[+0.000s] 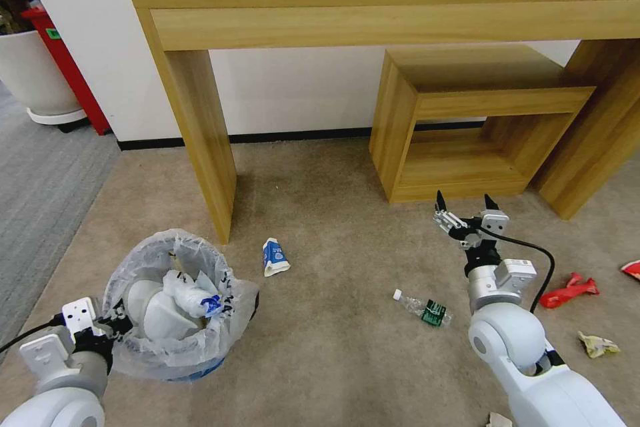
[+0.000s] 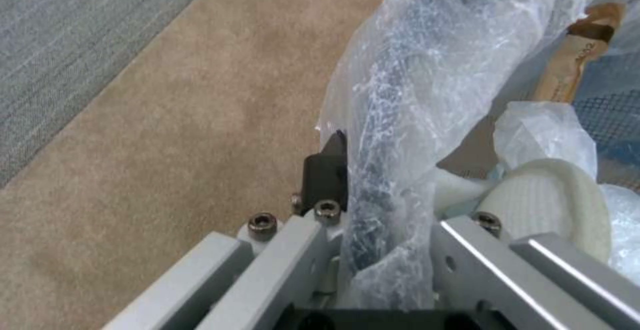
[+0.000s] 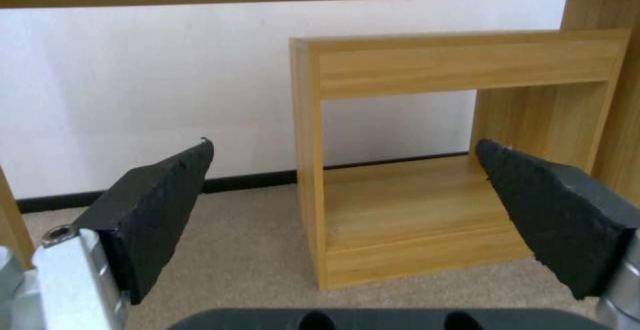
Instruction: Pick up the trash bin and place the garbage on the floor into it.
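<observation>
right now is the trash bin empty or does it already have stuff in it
Not empty. The trash bin already holds crumpled white paper and a blue-white wrapper inside its plastic liner; the left pincer grips its rim.

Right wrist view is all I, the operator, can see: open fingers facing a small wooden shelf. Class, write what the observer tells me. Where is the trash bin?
Observer: The trash bin stands on the beige carpet, by the left gripper.
Operator: Is it gripped?
Observer: Yes, the left wrist view shows the fingers clamped on its bagged rim.
Operator: Any garbage near my gripper?
Observer: A green-label plastic bottle lies just left of the right arm.
</observation>
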